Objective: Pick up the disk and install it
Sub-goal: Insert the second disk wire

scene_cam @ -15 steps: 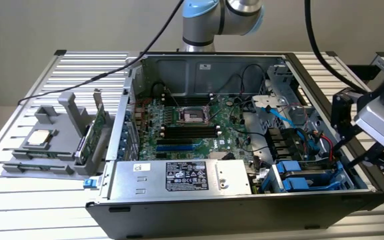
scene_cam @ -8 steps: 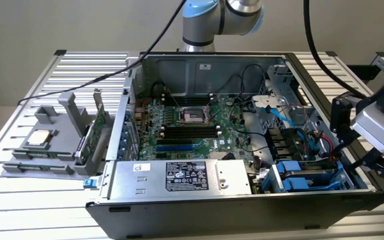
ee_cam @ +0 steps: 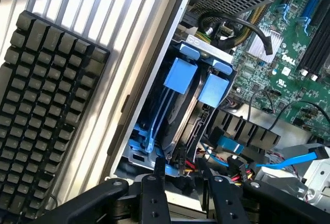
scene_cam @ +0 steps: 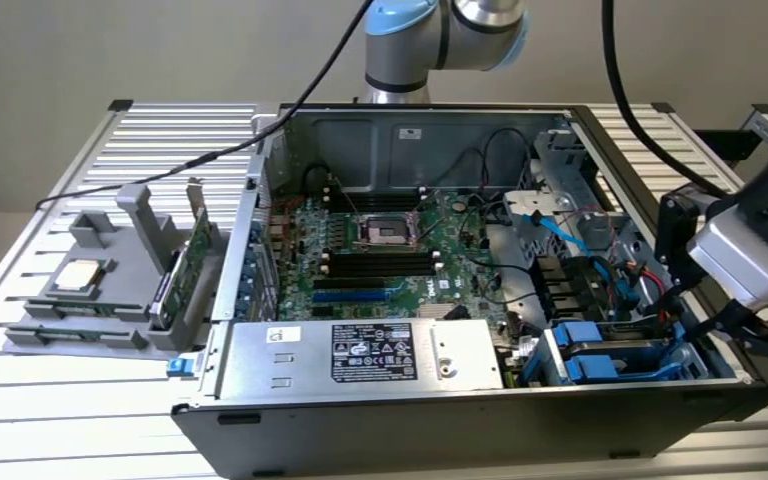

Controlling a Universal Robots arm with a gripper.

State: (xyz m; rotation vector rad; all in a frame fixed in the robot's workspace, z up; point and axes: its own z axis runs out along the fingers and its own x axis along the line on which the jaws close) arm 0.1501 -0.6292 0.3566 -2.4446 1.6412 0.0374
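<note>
Your claw sits half open, gripping nothing, just above the drive bay. The disk stands on edge in the PC case's near-right corner, directly beneath the fingertips, long axis running left to right.

Disk in case bay — keyboard outside.

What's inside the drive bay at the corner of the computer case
The drive bay holds the disk in its blue carrier, standing on edge beside a second blue carrier. The gripper hangs just above. The disk's lower end and connectors are hidden by cables.
</note>
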